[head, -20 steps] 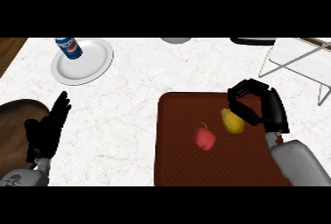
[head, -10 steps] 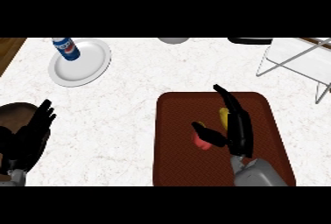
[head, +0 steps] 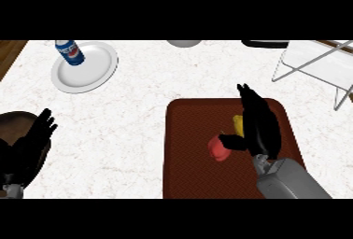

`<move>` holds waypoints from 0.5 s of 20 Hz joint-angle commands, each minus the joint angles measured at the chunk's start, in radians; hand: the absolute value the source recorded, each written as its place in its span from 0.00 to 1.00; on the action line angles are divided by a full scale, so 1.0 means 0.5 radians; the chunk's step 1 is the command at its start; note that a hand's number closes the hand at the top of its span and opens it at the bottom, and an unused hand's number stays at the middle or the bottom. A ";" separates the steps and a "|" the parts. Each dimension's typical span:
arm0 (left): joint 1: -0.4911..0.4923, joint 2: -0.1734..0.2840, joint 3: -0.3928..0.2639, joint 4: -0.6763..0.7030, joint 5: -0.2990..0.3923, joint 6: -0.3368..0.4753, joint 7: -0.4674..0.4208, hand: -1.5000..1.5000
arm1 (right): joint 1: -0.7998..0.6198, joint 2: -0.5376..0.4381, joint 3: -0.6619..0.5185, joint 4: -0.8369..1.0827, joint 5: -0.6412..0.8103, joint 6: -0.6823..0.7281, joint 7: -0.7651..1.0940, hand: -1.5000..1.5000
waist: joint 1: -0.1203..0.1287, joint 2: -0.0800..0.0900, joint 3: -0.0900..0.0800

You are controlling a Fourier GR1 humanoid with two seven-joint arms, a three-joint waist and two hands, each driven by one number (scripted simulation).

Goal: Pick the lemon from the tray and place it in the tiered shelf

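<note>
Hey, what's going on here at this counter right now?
A robot is working over a dark red tray on a marble counter. Its right hand lies across the tray, covering most of a yellow lemon, with a red fruit just beside it. The lemon is not yet lifted. The wire shelf stands at the upper right. The left hand rests open at the left edge.

The right hand (head: 258,123) lies flat over the dark red tray (head: 189,154), covering most of the yellow lemon (head: 237,124) beside a red fruit (head: 219,148). The left hand (head: 31,144) rests open at the counter's left edge.
</note>
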 commanded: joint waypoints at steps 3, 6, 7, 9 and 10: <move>-0.022 0.027 0.023 0.016 -0.002 -0.029 0.016 0.50 | -0.147 -0.118 0.139 -0.029 -0.077 0.853 0.380 0.00 | 0.022 0.015 0.002; -0.087 -0.045 0.011 0.044 -0.016 -0.003 0.015 0.50 | -0.277 -0.034 0.134 -0.189 -0.152 1.189 0.631 0.00 | 0.002 0.015 0.005; -0.067 -0.007 0.013 0.007 -0.013 -0.023 0.067 0.50 | -0.294 -0.047 0.149 -0.098 -0.143 1.233 0.591 0.00 | 0.020 0.019 0.007; 0.072 -0.047 0.017 -0.047 -0.019 -0.034 -0.041 0.50 | -0.344 -0.046 0.081 -0.068 -0.177 1.346 0.630 0.00 | 0.036 0.018 0.008; -0.002 -0.002 0.054 -0.043 -0.005 -0.050 0.039 0.50 | -0.323 -0.047 0.075 0.055 -0.127 1.272 0.550 0.00 | 0.032 0.023 0.009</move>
